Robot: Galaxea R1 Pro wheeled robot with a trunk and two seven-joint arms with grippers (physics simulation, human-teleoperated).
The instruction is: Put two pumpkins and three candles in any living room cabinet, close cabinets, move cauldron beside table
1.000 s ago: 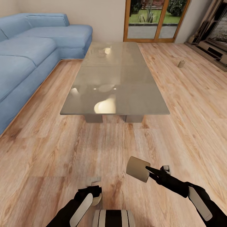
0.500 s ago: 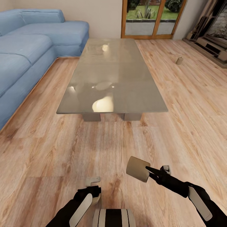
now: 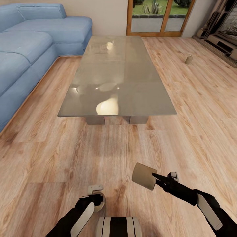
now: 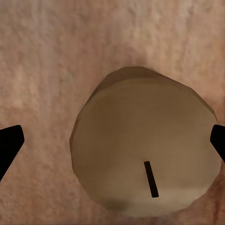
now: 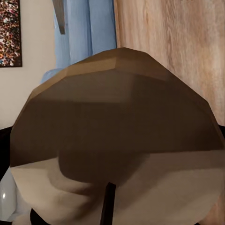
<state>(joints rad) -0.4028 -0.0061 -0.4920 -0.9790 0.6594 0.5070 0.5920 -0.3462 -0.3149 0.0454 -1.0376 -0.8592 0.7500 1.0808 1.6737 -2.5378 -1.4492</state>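
Note:
A cream candle (image 3: 144, 176) lies sideways in my right gripper (image 3: 155, 179), which is shut on it low at the right of the head view; in the right wrist view this candle (image 5: 117, 131) looms large. My left gripper (image 3: 98, 197) points down over a second candle (image 3: 102, 203) on the floor. In the left wrist view that candle (image 4: 145, 150), wick up, sits between the fingertips (image 4: 9, 143); one tip stands apart from it and the other is at its rim. A third candle (image 3: 188, 59) stands on the floor far right.
A long glossy grey table (image 3: 115, 75) stands straight ahead on the plank floor. A blue corner sofa (image 3: 29, 46) runs along the left. A wood-framed glass door (image 3: 158, 16) is at the back, and a low stone-coloured unit (image 3: 220, 42) lies far right.
The whole view has shifted, so the camera moved; the table now sits slightly higher left. My left gripper edged a little left over its candle. The right gripper still holds its candle.

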